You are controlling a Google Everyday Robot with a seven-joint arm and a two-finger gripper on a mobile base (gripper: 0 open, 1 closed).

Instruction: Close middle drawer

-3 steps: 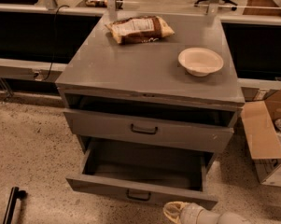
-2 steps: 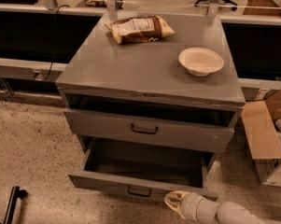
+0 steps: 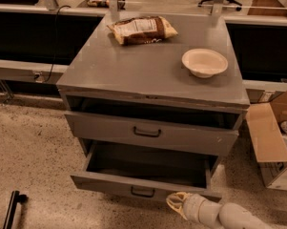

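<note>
1. On the grey cabinet's flat top, the counter (image 3: 148, 73), a crumpled brown and white snack bag (image 3: 142, 29) lay near the back edge. A shallow cream bowl (image 3: 204, 62) stood upright toward the right, well apart from the bag.
2. The cabinet stood on a speckled beige floor (image 3: 33, 151), with long low benches and dark recesses behind it on both sides.
3. To its right sat an open cardboard box (image 3: 271, 142), with 1 flap hanging toward the cabinet. A dark, narrow object (image 3: 12, 209) lay on the floor at the lower left.
4. The white arm (image 3: 229, 216) entered from the bottom right edge, low to the floor, and pointed left toward the cabinet.
5. The gripper (image 3: 176, 202), yellowish at its tip, was just below and in front of the pulled-out drawer's front panel, right of that drawer's handle. Whether it touched the panel could not be told, but its grip was pressed together.
6. The middle drawer (image 3: 105, 182) stood pulled well out from the cabinet, and its deep grey tray looked bare inside. Its low front panel carried a small dark loop handle (image 3: 143, 192) at the centre.
7. Above it, the taller-fronted drawer (image 3: 190, 138) with the bigger handle sat further in, with a dark gap showing between it and the counter.
</note>
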